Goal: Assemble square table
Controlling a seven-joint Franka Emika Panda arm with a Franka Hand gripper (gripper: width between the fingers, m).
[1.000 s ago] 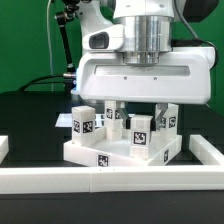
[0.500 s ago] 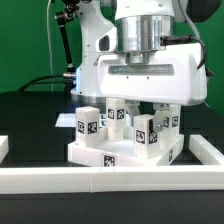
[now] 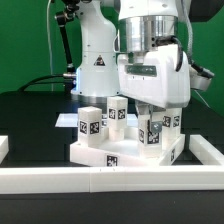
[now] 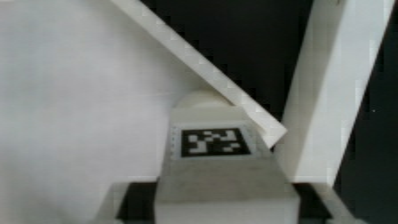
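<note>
The square table's white top [image 3: 92, 154] lies upside down on the black surface, and several tagged white legs stand on it. Two stand toward the exterior view's left [image 3: 90, 122] [image 3: 117, 113], and one is at the far right corner [image 3: 171, 122]. My gripper [image 3: 150, 112] hangs straight down over the right front corner, shut on the upright leg [image 3: 152, 132] there. In the wrist view that leg [image 4: 217, 150] shows its tag, clamped between my dark fingers [image 4: 139, 205]. The top's white floor [image 4: 71, 100] lies behind it. The leg's foot is hidden.
A long white rail [image 3: 110, 180] runs along the front of the black surface, with a short white piece [image 3: 4, 148] at the exterior view's left edge. The arm's base [image 3: 95, 60] stands just behind the table top.
My hand has turned about its vertical axis over the same corner, from broadside to angled. The jaws have stayed shut on the leg.
</note>
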